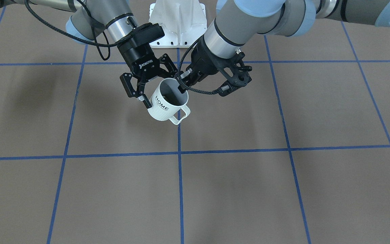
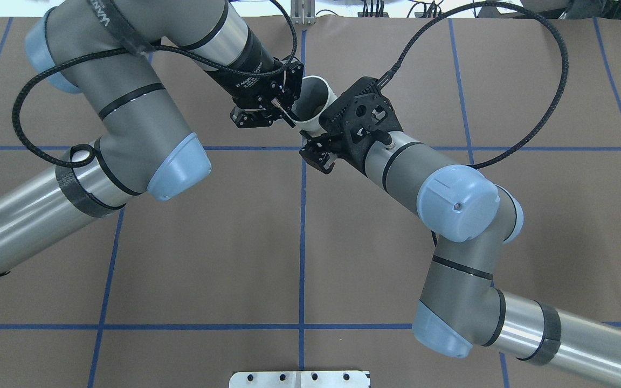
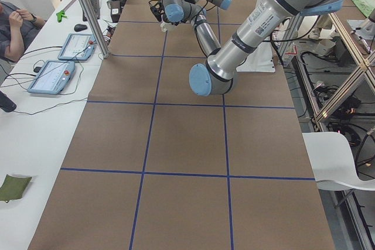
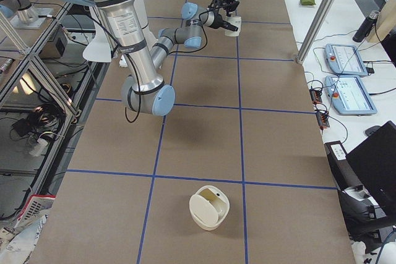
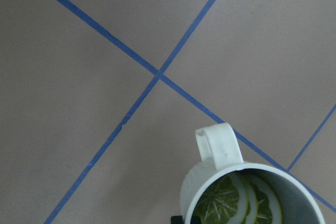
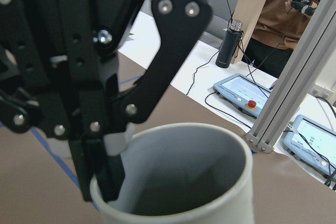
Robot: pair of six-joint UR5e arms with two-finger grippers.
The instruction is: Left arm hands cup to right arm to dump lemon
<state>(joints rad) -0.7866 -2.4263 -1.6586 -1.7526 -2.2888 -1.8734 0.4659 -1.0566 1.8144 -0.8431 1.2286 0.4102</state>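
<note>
The white "HOME" cup (image 1: 168, 101) hangs tilted above the table near the centre grid line. My left gripper (image 1: 182, 89) is shut on its rim, one finger inside and one outside, as the right wrist view shows at the cup (image 6: 178, 182). My right gripper (image 1: 159, 89), marked ROBOTIQ, stands open with its fingers (image 1: 144, 100) on either side of the cup's body. Yellow-green lemon slices (image 5: 236, 205) lie inside the cup (image 5: 220, 150). From overhead the cup (image 2: 316, 94) sits between both wrists.
The brown table carries a blue tape grid (image 1: 179, 154). A cream round container (image 4: 209, 207) stands near the table's right end. The white robot base (image 1: 178, 23) is behind the arms. A side table holds tablets (image 3: 50, 74), with a seated person (image 3: 14, 24) beside it.
</note>
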